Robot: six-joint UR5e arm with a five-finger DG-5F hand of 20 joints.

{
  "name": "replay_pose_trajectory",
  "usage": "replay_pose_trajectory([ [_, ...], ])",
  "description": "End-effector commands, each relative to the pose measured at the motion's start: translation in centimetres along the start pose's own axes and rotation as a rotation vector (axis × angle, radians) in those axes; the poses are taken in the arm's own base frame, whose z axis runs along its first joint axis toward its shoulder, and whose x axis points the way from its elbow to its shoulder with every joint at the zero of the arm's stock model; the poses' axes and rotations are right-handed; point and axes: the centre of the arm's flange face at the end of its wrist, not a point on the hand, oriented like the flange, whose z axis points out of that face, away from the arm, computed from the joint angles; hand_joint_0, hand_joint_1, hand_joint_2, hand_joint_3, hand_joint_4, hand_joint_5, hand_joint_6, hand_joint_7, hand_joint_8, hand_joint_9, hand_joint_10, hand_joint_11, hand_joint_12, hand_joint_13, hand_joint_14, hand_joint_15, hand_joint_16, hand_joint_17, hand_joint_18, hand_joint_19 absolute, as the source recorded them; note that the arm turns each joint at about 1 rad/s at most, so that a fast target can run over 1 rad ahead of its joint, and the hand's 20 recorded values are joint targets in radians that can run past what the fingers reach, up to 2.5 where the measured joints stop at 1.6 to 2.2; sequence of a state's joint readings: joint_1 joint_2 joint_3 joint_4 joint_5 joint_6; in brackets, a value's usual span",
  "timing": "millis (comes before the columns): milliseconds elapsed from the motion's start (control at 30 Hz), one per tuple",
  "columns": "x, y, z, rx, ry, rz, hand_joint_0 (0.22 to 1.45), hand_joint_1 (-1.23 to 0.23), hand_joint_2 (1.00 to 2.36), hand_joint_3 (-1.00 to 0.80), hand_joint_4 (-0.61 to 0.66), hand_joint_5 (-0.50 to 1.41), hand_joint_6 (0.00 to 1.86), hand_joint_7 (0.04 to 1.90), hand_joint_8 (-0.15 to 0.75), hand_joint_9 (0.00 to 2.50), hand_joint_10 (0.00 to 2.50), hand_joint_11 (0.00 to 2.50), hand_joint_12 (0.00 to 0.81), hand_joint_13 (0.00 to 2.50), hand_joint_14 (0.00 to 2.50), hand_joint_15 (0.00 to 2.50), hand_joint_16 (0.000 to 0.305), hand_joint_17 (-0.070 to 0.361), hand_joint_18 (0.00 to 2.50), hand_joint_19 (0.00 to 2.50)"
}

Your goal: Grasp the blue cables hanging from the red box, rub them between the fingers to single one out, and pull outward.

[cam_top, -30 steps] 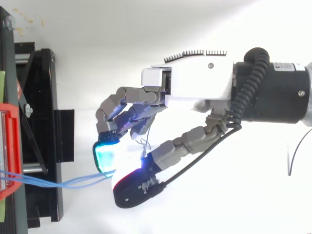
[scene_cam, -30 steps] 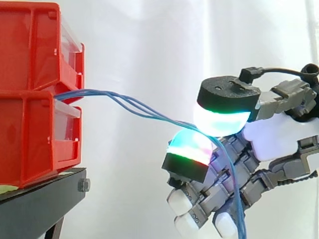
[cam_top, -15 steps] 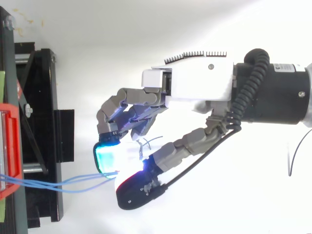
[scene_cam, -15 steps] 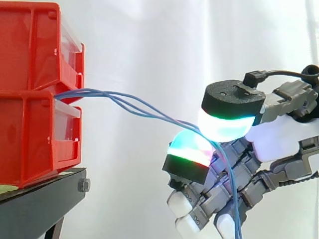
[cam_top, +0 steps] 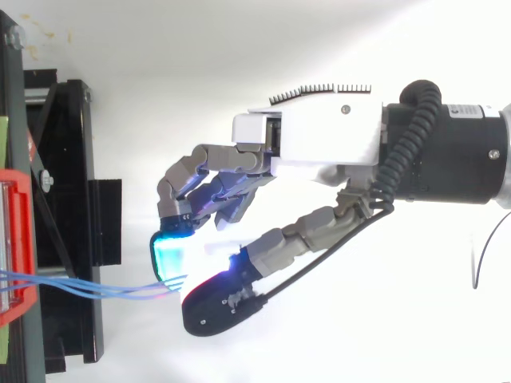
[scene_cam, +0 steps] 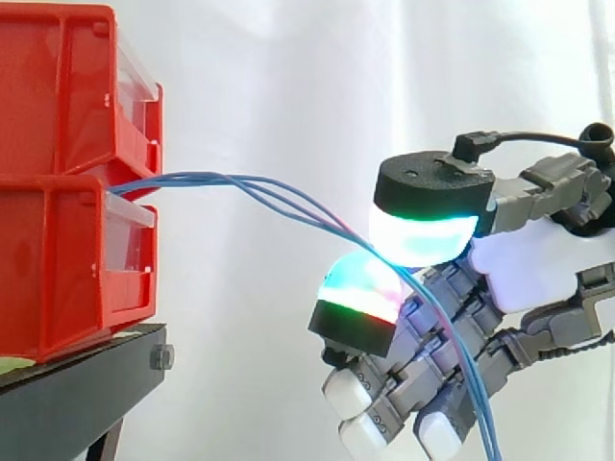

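a: white curtain (scene_cam: 288,86) behind everything, matte, soft vertical folds. hand?
b: hand (scene_cam: 538,264) comes in from the right in the side view. hard white shell on the palm, grey jointed fingers. it's grasping the blue cables (scene_cam: 279,200), pinched between the thumb pad (scene_cam: 423,235) and a finger pad (scene_cam: 360,286).
a: pad look?
b: both thick and domed. thumb pad has a flat black disc-shaped cap and glows white to cyan-green underneath. finger pad glows cyan, pink and red with a green line, and sits on a blocky black base. other fingers are curled below it, with small rounded white tips.
a: cable shape?
b: thin smooth round strands, several, can't count them for sure. they fan slightly apart in mid-air and converge at the pinch. from there they run down across the curled fingers to the bottom edge of the side view.
a: far end?
b: they arc up and left, going in at the seam where the upper red bin (scene_cam: 58,86) sits on the lower red bin (scene_cam: 58,269). glossy moulded plastic, boxy, each with a clear drawer front.
a: top view agree?
b: yes, blue cables (cam_top: 96,289) run nearly straight from the red edge at left to the glowing pads. hand is well apart from the bins.
a: under the bins?
b: black stand (scene_cam: 86,384), flat and matte, bolt head on its corner.
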State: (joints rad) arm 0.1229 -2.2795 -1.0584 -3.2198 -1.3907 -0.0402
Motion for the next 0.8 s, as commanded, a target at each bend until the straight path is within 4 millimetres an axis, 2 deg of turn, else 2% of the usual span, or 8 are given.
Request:
replay_pose_trajectory([
  [0, -0.03, 0.0, 0.0, 0.0, -0.001, 0.0, 0.62, -0.84, 1.01, -0.21, 0.22, -0.18, 0.82, 1.05, 0.253, 0.62, 0.01, 0.37, 0.353, 0.56, 0.01, 0.22, 0.049, 0.11, 0.6, 0.48],
  [200, -0.01, 0.0, 0.0, 0.0, 0.0, 0.0, 0.7, -0.95, 1.01, -0.29, 0.21, -0.2, 0.84, 1.06, 0.23, 0.56, 0.01, 0.38, 0.344, 0.55, 0.01, 0.2, 0.046, 0.104, 0.61, 0.44],
  [467, -0.12, 0.06, 0.01, -0.001, -0.001, 0.001, 0.71, -0.96, 1.01, -0.38, 0.22, -0.21, 0.85, 1.04, 0.225, 0.55, 0.01, 0.37, 0.34, 0.56, 0.01, 0.2, 0.046, 0.104, 0.62, 0.43],
  [767, -0.21, -0.02, 0.0, 0.0, 0.001, 0.004, 0.59, -0.8, 1.01, -0.42, 0.23, -0.19, 0.84, 1.05, 0.243, 0.61, 0.01, 0.37, 0.344, 0.57, 0.01, 0.22, 0.047, 0.105, 0.63, 0.49],
])
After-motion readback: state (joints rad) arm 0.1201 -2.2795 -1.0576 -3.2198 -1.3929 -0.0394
